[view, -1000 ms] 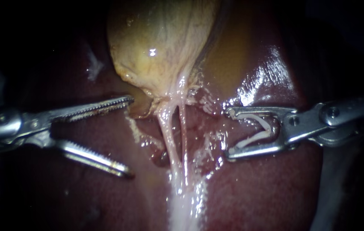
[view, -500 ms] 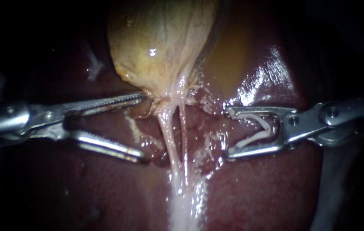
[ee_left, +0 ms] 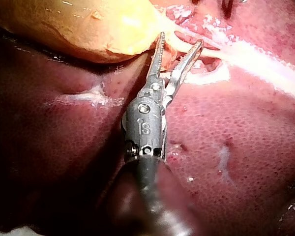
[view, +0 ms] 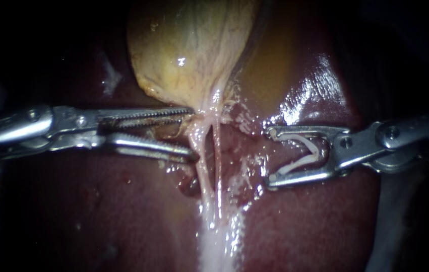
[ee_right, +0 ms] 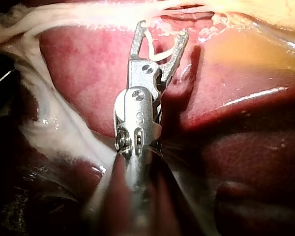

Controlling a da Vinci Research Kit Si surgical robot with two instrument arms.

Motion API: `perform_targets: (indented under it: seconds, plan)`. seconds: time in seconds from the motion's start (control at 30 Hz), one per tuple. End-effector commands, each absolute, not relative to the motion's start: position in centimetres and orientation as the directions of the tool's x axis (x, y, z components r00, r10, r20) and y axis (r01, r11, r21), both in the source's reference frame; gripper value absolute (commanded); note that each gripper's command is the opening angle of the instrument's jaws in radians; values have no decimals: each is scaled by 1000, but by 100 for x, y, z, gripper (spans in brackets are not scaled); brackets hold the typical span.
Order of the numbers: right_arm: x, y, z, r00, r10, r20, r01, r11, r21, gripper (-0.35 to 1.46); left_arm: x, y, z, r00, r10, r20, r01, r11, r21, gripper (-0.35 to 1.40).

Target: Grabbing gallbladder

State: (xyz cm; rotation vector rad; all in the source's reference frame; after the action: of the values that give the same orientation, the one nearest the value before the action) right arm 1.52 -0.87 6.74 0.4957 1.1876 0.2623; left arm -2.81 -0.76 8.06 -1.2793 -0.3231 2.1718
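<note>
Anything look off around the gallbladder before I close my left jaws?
A yellow-brown film lies on the liver right beside the gallbladder, like spilled fluid; where it came from does not show. Nothing else stands out.

The gallbladder (view: 189,50) is a yellow-tan, glistening sac with pale fibrous streaks. It fills the endoscope view from 11 to 12 o'clock. It lies on the dark red liver (view: 315,221), its rounded body wide at 12 o'clock and narrowing toward 6 o'clock into a whitish-pink neck (view: 206,108) near the centre. Its surface looks taut and mostly smooth, with one bright wet highlight.
</note>
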Motion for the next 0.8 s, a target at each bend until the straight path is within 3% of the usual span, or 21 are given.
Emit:
perform_targets:
  seconds: [0.03, 0.17, 0.3, 0.8]
  plan:
    - [152, -87, 674, 361, 448, -818, 61, 864, 500, 50, -279, -75, 807, -362, 601, -712, -366, -795, -485, 14]
    - [152, -87, 674, 361, 448, -818, 61, 864, 500, 50, -275, -72, 811, -356, 610, -708, -368, -788, -494, 11]
    - [152, -88, 674, 361, 447, -818, 61, 864, 500, 50, -270, -68, 814, -355, 629, -691, -376, -773, -511, -33]
    - [152, -88, 673, 361, 447, -818, 61, 864, 500, 50, -264, -71, 798, -349, 664, -661, -390, -744, -542, -35]
